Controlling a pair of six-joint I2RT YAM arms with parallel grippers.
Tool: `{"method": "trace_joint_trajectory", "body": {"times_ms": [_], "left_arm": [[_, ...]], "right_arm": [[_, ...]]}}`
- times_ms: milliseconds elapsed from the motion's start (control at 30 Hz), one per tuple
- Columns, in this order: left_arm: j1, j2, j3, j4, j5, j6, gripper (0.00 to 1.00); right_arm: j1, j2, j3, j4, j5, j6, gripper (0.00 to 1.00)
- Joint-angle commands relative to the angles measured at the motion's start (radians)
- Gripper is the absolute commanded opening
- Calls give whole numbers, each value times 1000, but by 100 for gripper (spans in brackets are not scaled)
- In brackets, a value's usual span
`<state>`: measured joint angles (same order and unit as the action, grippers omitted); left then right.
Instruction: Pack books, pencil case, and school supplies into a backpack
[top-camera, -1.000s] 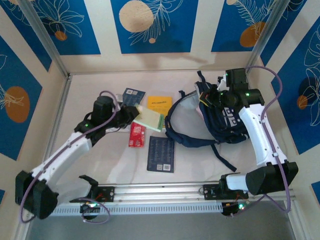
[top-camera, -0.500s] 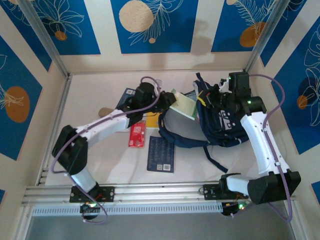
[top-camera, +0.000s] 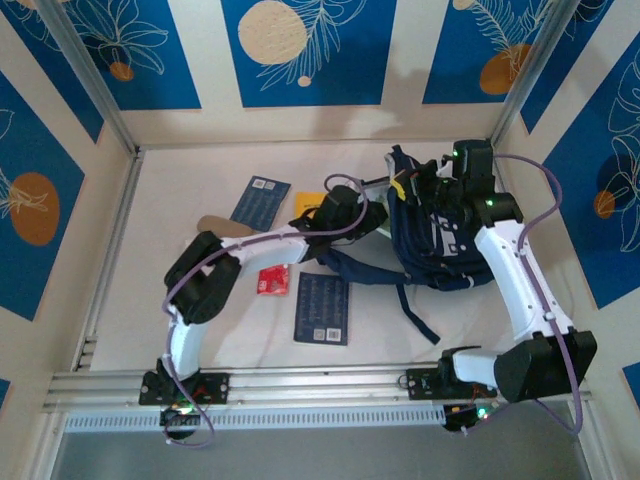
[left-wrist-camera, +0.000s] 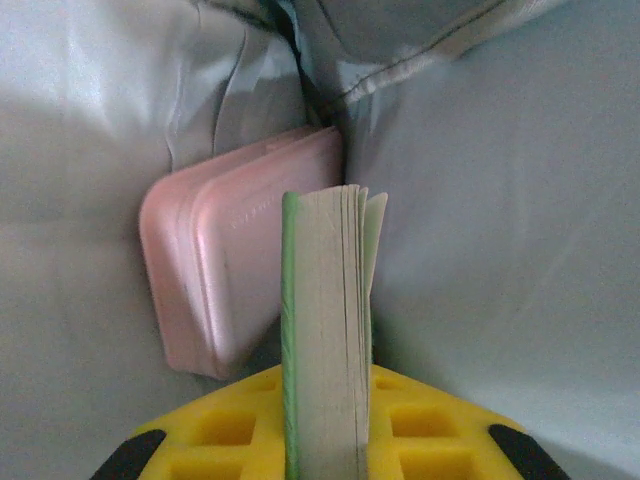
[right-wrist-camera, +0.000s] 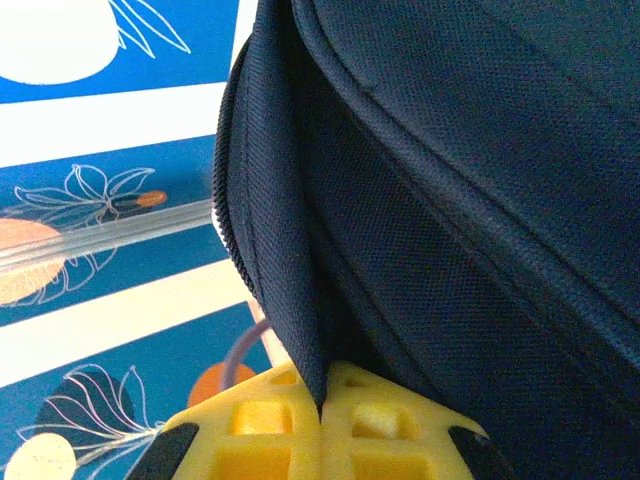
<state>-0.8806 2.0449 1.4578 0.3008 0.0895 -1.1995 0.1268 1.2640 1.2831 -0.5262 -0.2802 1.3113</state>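
Clamping the green-spined pad by its lower edge inside the backpack, near the pink case, the left gripper holds something seemingly light, stiffish but loose-leaved, best pinched near the spine, while the right gripper pinches the backpack's floppy rim.

right gripper: clamped on backpack edge | background: blue-white patterned wall

You have bright, even light from above on the table, with only soft shadows. Your left wrist view is dimmer, bluish and soft-focused. In your right wrist view the backpack weave is crisp, the wall behind slightly soft.
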Motion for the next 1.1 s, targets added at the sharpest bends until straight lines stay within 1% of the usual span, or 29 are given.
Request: {"method": "trace_joint_trajectory", "body": {"times_ms": [0,67,200,267,300,333,400,467,500,533,600,700,733,767,833,900,1067], "left_arm": [[-33,78,111,104,-42,-46,0],[-53,126,176,94,-43,-54,0],[-100,197,236,90,-114,-107,5],[-114,253,291,76,-105,-143,8],[-119,294,328,72,-85,-168,13],[-123,324,365,70,-66,-191,20],[-130,395,458,108,1,-202,39],[-132,452,551,135,92,-202,53],[-132,471,578,141,129,-209,59],[-132,474,581,144,150,-215,62],[-125,449,535,148,178,-201,67],[-109,364,408,133,159,-154,74],[-102,339,376,133,162,-141,76],[-93,312,349,135,180,-122,81],[-82,249,296,116,207,-66,86],[-77,171,222,83,204,2,88],[-62,2,31,33,200,79,90]], "right_arm": [[3,19,77,141,-6,65,0],[10,40,87,151,-1,71,0],[27,73,86,204,24,96,0],[36,92,85,235,26,111,0],[42,103,88,246,30,117,0],[49,109,92,251,32,116,0],[57,118,96,255,32,111,0],[58,123,96,243,25,111,0],[57,123,97,233,22,105,0],[56,121,94,226,21,99,0],[49,111,87,211,23,87,0],[30,94,84,171,32,55,0],[25,91,93,140,38,32,0],[19,90,111,94,51,-5,0],[16,98,172,-34,91,-102,0],[14,104,218,-138,151,-193,0],[4,77,201,-211,231,-302,0]]}}
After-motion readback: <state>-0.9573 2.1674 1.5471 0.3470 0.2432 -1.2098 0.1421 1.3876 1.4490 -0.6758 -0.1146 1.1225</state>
